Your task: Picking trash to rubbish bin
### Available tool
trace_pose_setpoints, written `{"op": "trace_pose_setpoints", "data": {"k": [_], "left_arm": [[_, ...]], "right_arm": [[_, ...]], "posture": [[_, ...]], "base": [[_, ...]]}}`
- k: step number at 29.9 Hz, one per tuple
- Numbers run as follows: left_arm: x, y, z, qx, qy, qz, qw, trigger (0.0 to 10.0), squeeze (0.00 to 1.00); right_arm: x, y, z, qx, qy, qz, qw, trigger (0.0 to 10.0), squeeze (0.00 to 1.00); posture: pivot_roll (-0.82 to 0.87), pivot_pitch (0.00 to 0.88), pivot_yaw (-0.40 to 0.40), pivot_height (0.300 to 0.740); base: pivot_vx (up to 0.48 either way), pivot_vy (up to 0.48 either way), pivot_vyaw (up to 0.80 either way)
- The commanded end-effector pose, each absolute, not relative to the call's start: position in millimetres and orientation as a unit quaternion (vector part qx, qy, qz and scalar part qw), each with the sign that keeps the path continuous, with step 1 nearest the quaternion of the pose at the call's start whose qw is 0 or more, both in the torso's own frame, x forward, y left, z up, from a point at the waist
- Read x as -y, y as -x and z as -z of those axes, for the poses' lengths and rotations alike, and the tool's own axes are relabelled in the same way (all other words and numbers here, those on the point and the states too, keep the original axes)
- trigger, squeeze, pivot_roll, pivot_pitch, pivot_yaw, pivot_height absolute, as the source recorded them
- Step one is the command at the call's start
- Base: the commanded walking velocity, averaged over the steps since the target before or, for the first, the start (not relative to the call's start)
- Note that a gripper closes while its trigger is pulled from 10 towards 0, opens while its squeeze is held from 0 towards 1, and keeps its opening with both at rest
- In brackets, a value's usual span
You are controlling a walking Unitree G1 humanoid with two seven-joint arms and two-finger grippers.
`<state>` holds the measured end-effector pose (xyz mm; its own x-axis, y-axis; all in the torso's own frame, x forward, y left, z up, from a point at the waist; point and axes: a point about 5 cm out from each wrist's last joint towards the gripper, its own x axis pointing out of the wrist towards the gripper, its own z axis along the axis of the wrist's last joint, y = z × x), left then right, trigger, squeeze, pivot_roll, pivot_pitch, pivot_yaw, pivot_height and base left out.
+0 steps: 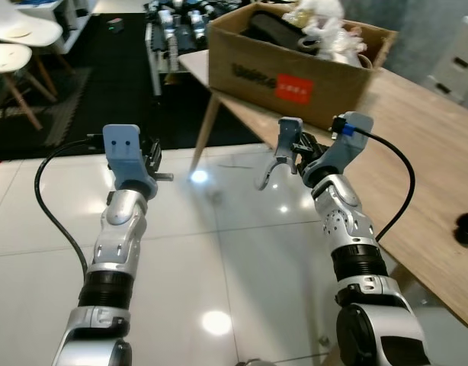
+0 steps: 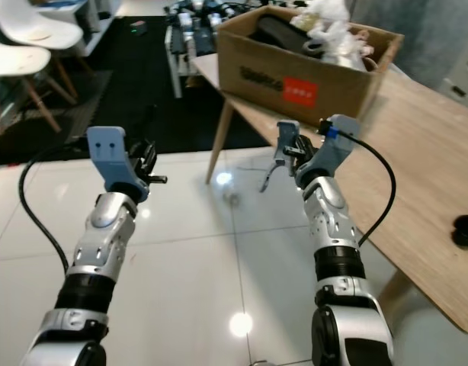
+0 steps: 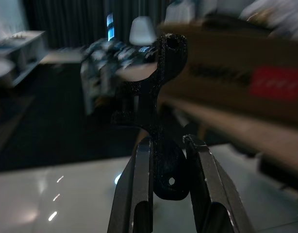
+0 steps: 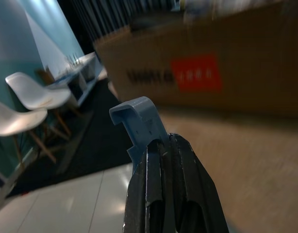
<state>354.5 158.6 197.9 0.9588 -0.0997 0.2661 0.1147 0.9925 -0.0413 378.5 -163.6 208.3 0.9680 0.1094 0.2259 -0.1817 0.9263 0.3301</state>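
Trash here is two plastic scraps: a black flat bracket-shaped piece (image 3: 161, 111) clamped between the left gripper's (image 3: 168, 145) fingers, and a grey-blue hooked plastic piece (image 1: 283, 149) pinched by the closed fingers of the right gripper (image 1: 295, 156). Both arms are raised over the glossy white tiled floor (image 1: 219, 252). At one o'clock, a brown cardboard box (image 1: 295, 72) of clutter sits on the light wooden worktop (image 1: 417, 168). White chairs (image 1: 13, 46) stand at ten o'clock.
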Motion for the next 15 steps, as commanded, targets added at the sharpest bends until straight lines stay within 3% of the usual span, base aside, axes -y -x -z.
{"op": "trace_pose_setpoints", "data": {"k": [1,7,11,15], "left_arm": [[-171.4,-354.1,-194.9,0.13,0.029,0.037,0.99,10.0,0.0],[-181.3,-354.7,-200.4,0.14,0.031,0.022,0.989,10.0,0.0],[-187.7,-354.5,-207.2,0.155,0.031,0.014,0.987,10.0,0.0],[-192.3,-353.7,-218.2,0.178,0.043,0.012,0.983,10.0,0.0]], "right_arm": [[155.6,-376.4,-211.3,0.113,-0.179,-0.1,0.972,10.0,0.0],[148.5,-370.0,-216.4,0.136,-0.177,-0.14,0.965,10.0,0.0],[143.3,-363.1,-223.1,0.166,-0.19,-0.176,0.951,10.0,0.0],[136.7,-356.8,-230.1,0.184,-0.196,-0.213,0.939,10.0,0.0]], "posture": [[0.02,0.066,-0.008,0.74],[0.01,0.073,-0.009,0.74],[0.01,0.074,-0.008,0.74],[0.01,0.074,-0.006,0.74]], "base": [[0.0,0.0,-0.79],[0.0,0.0,-0.79],[0.0,0.0,0.0],[0.307,0.0,0.0]]}}
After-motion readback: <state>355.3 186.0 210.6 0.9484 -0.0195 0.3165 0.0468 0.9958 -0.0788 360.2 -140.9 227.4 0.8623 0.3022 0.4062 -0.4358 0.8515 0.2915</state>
